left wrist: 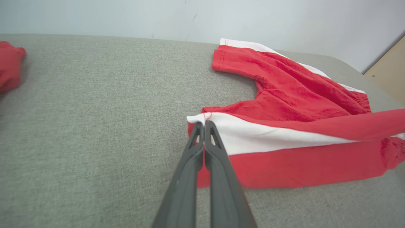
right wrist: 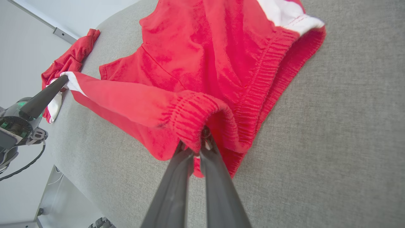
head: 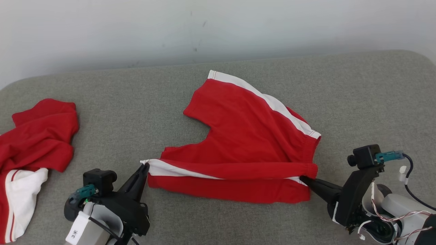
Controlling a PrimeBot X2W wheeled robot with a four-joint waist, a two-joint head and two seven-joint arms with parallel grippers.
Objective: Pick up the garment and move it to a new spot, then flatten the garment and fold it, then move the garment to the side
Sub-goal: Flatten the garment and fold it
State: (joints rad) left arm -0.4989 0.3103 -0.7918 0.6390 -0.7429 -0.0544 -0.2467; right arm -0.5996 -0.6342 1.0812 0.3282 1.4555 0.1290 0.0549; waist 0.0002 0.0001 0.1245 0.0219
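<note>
The red shorts (head: 245,136) lay in the middle of the grey pad (head: 129,98). The left gripper (head: 145,166) reached up from the lower left, pinched tight on their white leg corner. The right gripper (head: 302,178) pointed in from the right, pinched tight on their waistband

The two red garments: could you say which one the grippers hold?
The middle shorts, gripped at each end by left gripper and right gripper; the crumpled garment at left lies untouched.
</note>
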